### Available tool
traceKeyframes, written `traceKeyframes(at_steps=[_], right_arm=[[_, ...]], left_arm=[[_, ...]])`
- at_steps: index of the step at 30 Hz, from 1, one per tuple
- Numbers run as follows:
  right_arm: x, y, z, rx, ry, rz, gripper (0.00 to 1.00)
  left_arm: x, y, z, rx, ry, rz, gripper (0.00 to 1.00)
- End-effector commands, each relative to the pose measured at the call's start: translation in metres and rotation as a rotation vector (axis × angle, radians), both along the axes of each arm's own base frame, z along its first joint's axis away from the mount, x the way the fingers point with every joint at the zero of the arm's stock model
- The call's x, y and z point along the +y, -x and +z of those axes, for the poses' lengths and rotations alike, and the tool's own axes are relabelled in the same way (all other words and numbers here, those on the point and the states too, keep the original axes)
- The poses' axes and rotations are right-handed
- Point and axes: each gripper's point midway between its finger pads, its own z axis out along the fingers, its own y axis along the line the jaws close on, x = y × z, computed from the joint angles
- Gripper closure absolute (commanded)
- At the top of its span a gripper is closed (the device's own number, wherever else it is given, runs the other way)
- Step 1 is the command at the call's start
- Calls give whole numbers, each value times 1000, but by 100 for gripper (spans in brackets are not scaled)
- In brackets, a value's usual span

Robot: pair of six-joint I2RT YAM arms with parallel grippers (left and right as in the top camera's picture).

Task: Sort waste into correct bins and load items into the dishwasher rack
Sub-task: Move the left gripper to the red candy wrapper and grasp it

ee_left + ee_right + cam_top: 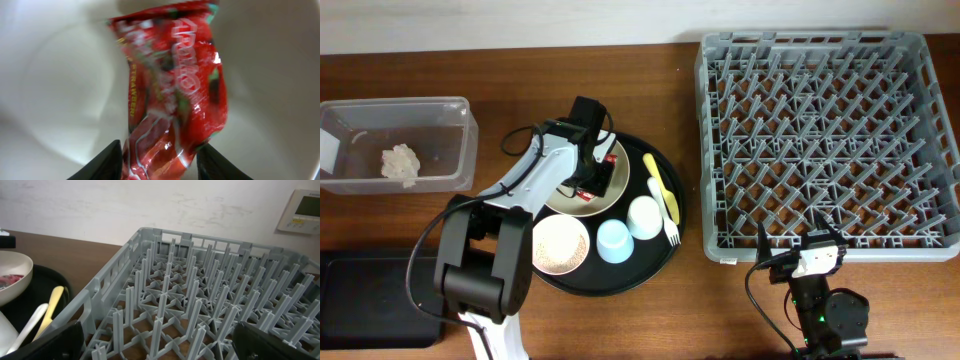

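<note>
Filling your left wrist view, the small crinkled red snack wrapper (pixel 172 85) lies inside the large cream bowl (pixel 60 75). Your left hand (pixel 160 161) straddles its lower end, one finger at each edge. Whether they actually pinch the foil I cannot tell, so judge that before you lift. You come straight down, I'd say, because the bowl's walls leave no side approach.

Seen from overhead, that bowl sits at 11 o'clock on the round black tray (pixel 640 268). The small pink bowl (pixel 535 232) of white grains (pixel 560 247) is at 7, the light blue cup (pixel 614 241) and white cup (pixel 644 216) are near centre, and the white fork (pixel 660 185) is at 3.

The clear plastic tub (pixel 465 140), at 9 o'clock from the tray, holds the crumpled white tissue (pixel 400 163). The flat black bin (pixel 360 290) lies at 8.

Your right hand (pixel 798 240) gapes wide and empty at the 6 o'clock rim of the grey pegged dishwasher rack (pixel 705 150), likely parked ready for dishes.
</note>
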Motion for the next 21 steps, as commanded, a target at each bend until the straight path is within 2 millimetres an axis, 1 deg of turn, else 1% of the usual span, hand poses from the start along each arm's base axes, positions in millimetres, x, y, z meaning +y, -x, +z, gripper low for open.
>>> traceKeyframes(at_steps=[1, 6, 8, 9, 11, 13, 15, 16, 17, 19, 21], right_arm=[[0, 0, -2, 5, -7, 3, 2], [0, 0, -2, 5, -7, 3, 2], [0, 0, -2, 5, -7, 3, 2], [0, 0, -2, 5, -7, 3, 2], [0, 0, -2, 5, -7, 2, 2], [0, 0, -2, 5, -7, 3, 2], [0, 0, -2, 5, -7, 3, 2], [0, 0, -2, 5, -7, 3, 2], [0, 0, -2, 5, -7, 3, 2], [0, 0, -2, 5, -7, 3, 2], [0, 0, -2, 5, -7, 3, 2]], left_arm=[[1, 2, -1, 3, -9, -9, 54], [2, 5, -7, 24, -16, -10, 54], [2, 5, -8, 26, -17, -10, 56], [2, 5, -8, 25, -17, -10, 58], [2, 6, -8, 27, -18, -10, 73], [2, 6, -8, 28, -18, -10, 75], [2, 6, -8, 28, -18, -10, 82], [3, 6, -8, 27, -19, -10, 96], [6, 5, -8, 23, -36, -7, 99], [6, 4, -7, 17, -38, -6, 99], [5, -1, -3, 2, -33, -4, 99]])
